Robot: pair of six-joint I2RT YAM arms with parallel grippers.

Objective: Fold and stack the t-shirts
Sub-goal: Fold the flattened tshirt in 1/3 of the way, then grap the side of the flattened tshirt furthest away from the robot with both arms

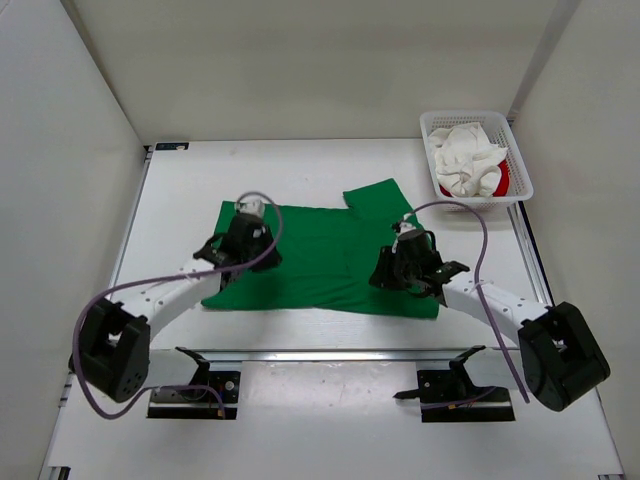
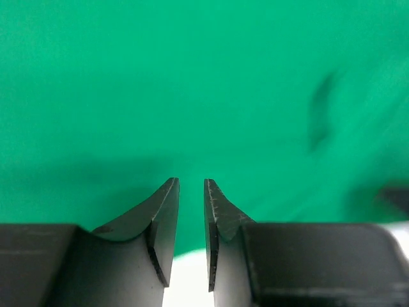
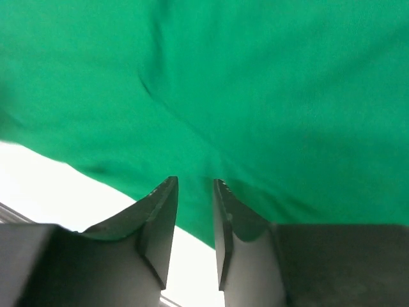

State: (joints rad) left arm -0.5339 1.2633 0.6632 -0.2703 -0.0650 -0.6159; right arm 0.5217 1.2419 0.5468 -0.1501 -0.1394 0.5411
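Green t-shirt (image 1: 320, 262) lies flat beneath both jaws — each slightly parted.

We count three t-shirts: one green t-shirt (image 1: 320, 265), one white t-shirt (image 1: 462, 160) and one red t-shirt (image 1: 501, 181). There is one white mesh basket (image 1: 470, 116) and one table (image 1: 300, 175). We count two arms, one left arm (image 1: 170, 295) and one right arm (image 1: 490, 298), and two pincers, one left pincer (image 2: 192, 192) and one right pincer (image 3: 195, 188). We also count two purple cables (image 1: 487, 250), one per arm
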